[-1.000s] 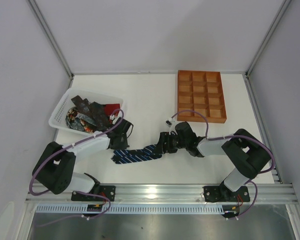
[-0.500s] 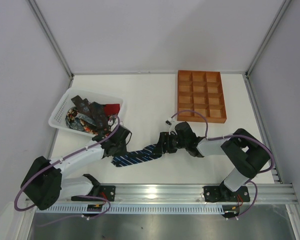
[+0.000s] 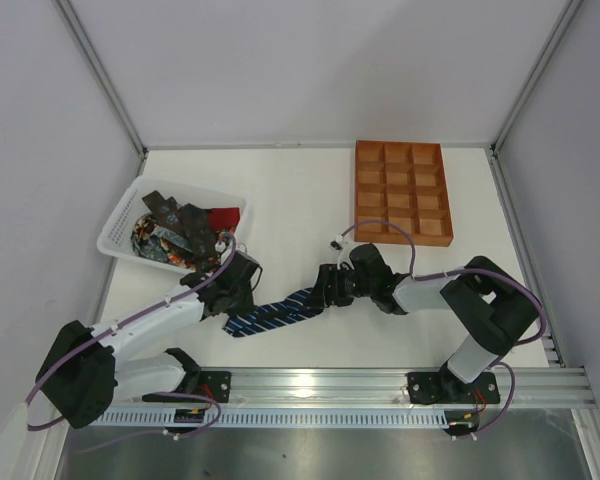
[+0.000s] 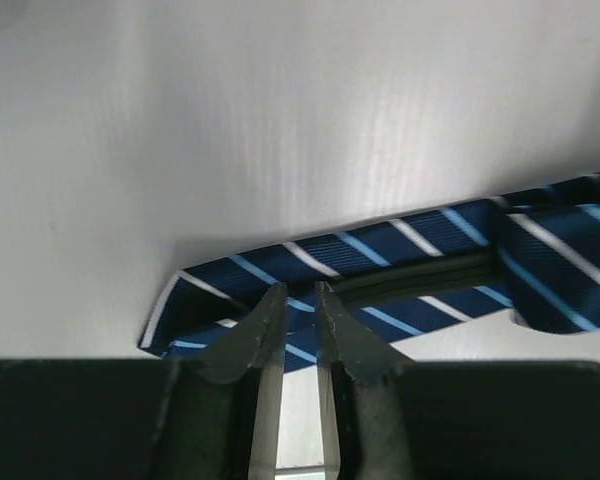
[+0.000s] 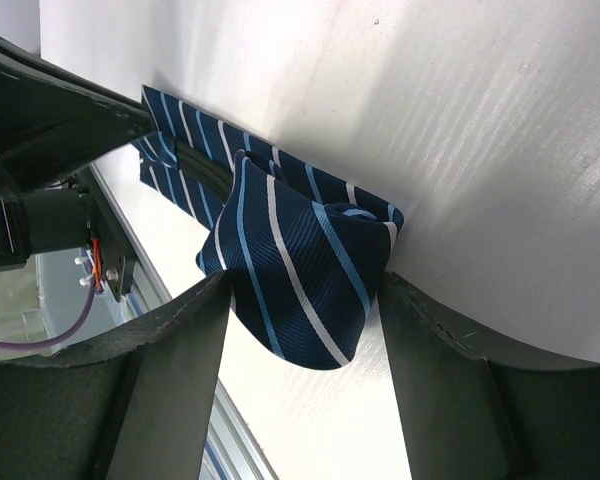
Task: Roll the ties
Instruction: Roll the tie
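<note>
Left gripper (image 4: 298,292): fingers a slit apart at the tie's folded end; pinching or not, cannot tell.
Right gripper (image 5: 305,285): clamped on the bundled other end.
Navy striped tie (image 3: 275,313): flat between both grippers, long axis 8-to-2 o'clock from above.
Room: bare table (image 3: 300,200) toward 12; white basket (image 3: 120,225) at 10.

The left arm (image 3: 150,320) stretches low toward the centre, and the left gripper (image 4: 298,300) points down with its jaws parted by a narrow slit. The right arm (image 3: 430,290) folds inward. The right gripper (image 5: 302,283) has its wide-set fingers (image 5: 170,350) pressing both sides of the navy striped tie (image 5: 280,240).
</note>
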{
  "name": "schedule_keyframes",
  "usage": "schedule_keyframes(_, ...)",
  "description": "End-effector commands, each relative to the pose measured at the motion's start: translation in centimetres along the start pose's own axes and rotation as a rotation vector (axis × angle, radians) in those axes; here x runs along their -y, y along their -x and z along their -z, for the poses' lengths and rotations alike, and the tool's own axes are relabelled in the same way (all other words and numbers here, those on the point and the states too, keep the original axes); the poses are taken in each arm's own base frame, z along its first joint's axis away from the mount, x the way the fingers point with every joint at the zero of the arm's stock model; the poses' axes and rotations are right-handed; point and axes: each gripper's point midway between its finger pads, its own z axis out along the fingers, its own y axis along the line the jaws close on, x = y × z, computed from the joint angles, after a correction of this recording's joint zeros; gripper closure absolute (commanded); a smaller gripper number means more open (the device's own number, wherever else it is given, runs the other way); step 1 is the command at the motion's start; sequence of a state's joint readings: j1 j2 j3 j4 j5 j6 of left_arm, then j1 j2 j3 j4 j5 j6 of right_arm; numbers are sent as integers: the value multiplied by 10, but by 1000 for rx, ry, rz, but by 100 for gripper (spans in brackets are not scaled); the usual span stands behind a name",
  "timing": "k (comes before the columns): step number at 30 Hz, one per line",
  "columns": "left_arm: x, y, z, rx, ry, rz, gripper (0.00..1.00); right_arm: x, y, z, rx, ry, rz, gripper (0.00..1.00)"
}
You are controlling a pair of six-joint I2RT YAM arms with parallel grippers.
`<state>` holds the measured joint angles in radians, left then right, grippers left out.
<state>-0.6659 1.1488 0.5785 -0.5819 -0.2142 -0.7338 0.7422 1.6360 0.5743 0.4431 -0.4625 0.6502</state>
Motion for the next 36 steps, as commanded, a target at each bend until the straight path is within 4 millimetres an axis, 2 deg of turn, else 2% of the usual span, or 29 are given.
schedule_keyframes(1, 36, 34, 25, 100, -139, 3, 76, 11, -13, -3, -47, -27, 13, 33)
schedule_keyframes(2, 46, 40, 31, 129, -192, 6, 76, 10, -13, -3, -47, -27, 17, 33)
schedule_keyframes(4, 65, 37, 35, 115, -289, -5, 77, 10, -12, -3, -50, -26, 26, 33)
schedule_keyframes(5, 77, 42, 39, 136, -346, -6, 78, 8, -12, -3, -50, -21, 30, 33)
schedule_keyframes(9, 106, 34, 41, 111, -496, -11, 82, 7, -10, -3, -51, -17, 40, 33)
schedule_keyframes(19, 136, 14, 21, 35, -581, -59, 89, -2, -9, 1, -72, 23, 134, 35)
schedule_keyframes(22, 140, 6, 20, 23, -586, -70, 89, -3, -8, 3, -74, 19, 167, 36)
schedule_keyframes(26, 136, 0, 16, 11, -572, -60, 90, -9, -3, 5, -71, 27, 196, 36)
schedule_keyframes(36, 116, -8, 9, 17, -505, -56, 90, -42, 10, 7, -64, 79, 257, 37)
